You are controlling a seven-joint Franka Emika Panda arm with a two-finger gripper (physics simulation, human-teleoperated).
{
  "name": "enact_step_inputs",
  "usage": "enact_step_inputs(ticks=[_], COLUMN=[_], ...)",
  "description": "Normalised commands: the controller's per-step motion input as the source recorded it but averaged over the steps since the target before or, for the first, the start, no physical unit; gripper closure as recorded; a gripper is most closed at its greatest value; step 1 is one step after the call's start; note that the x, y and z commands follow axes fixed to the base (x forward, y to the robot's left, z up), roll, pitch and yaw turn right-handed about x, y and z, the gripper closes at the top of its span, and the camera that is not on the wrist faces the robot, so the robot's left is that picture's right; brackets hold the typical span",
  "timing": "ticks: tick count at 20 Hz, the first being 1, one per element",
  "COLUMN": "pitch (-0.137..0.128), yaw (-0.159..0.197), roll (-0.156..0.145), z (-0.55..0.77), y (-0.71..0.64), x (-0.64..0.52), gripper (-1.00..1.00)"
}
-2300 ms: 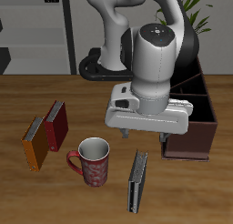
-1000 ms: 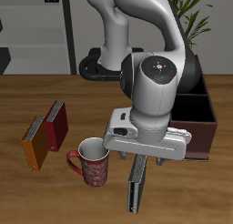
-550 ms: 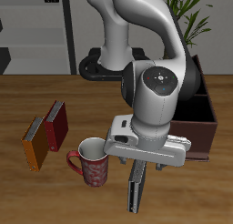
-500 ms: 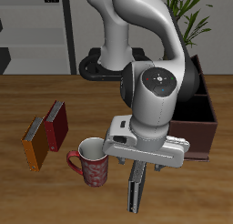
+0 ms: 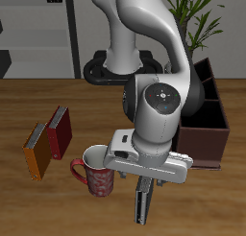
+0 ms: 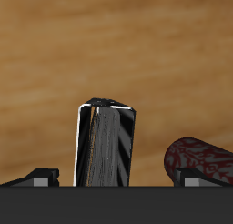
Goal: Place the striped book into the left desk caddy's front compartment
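Gripper (image 5: 146, 180), lowered directly over the striped book (image 5: 144, 199); its fingers straddle the book's upper part, one fingertip (image 6: 36, 176) showing at each side in the wrist view, but whether the pads touch the covers cannot be told. The striped book stands upright on its edge near the table's front edge (image 5: 58, 230), the end away from its spine centred between the fingers. A red patterned mug (image 5: 97, 170) stands just beside the book, leaving little room on that side; bare tabletop lies on the other side. The left desk caddy (image 5: 204, 134) sits farther back, partly hidden by the arm. A red book (image 5: 61, 131) and an orange book (image 5: 37, 151) stand side by side, beyond the mug.
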Motion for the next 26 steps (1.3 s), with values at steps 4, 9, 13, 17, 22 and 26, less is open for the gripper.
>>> enact_step_inputs(ticks=[4,9,13,17,22,26], pitch=[0.027,0.016,-0.008,-0.011,-0.029,-0.051], yaw=[-0.006,0.012,0.007,-0.004,-0.009,-0.005], roll=[0.007,0.013,0.015,0.0,-0.002,0.014], z=[-0.31,-0.19,-0.04,0.08,0.24,0.42], y=[0.01,0.06,0.04,-0.05,-0.02,0.03], x=[0.0,-0.01,-0.03,-0.03,-0.08,-0.21], gripper=[-1.0,1.0,1.0,1.0,1.0,1.0])
